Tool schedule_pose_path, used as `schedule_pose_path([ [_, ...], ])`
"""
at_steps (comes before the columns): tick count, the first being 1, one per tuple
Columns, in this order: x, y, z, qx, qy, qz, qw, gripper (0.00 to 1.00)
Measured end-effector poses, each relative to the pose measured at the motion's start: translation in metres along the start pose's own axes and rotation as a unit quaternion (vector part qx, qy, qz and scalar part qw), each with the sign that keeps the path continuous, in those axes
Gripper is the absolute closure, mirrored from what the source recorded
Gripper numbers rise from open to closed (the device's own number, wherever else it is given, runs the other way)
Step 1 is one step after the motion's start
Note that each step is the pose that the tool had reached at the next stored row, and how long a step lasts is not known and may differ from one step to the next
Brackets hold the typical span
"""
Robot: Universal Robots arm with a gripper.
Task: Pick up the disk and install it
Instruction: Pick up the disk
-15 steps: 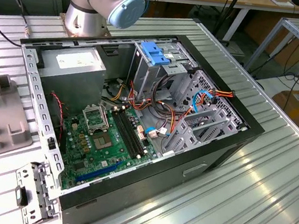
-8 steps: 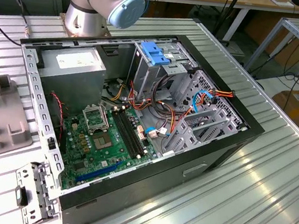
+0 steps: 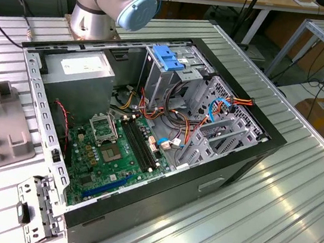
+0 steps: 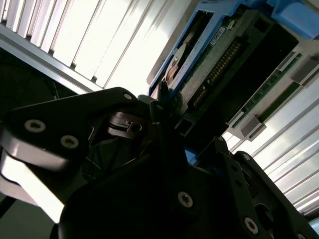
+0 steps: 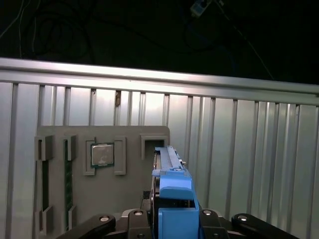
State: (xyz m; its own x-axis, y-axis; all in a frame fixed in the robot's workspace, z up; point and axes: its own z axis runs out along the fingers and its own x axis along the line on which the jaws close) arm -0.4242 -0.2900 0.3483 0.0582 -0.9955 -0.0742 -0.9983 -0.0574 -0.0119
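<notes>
In both wrist views my gripper (image 5: 172,219) is shut on the disk (image 5: 169,169), which stands on edge between the black fingers (image 5: 133,215). In the first wrist view a blue side rail faces the camera. The second wrist view shows the disk (image 4: 224,55) from its circuit-board side, framed by blue rails, with my gripper (image 4: 177,132) clamped at one end. The disk hangs over a grey holder tray (image 5: 75,199) lying on the ribbed aluminium table (image 5: 249,149).
The holder tray carries a processor chip (image 5: 102,154) and memory sticks in slots. The exterior view shows the arm's base (image 3: 106,5) behind an open computer case (image 3: 149,126), with a power supply (image 3: 78,73), a motherboard (image 3: 109,150), drive cages with a blue latch (image 3: 168,59), and loose cables.
</notes>
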Motion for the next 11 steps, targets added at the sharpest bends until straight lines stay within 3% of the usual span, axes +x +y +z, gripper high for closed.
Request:
schedule_pose_path([
  [11,-0.0011,-0.0002,-0.0145,0.0000,-0.0002,0.000,1.00000,0.64],
])
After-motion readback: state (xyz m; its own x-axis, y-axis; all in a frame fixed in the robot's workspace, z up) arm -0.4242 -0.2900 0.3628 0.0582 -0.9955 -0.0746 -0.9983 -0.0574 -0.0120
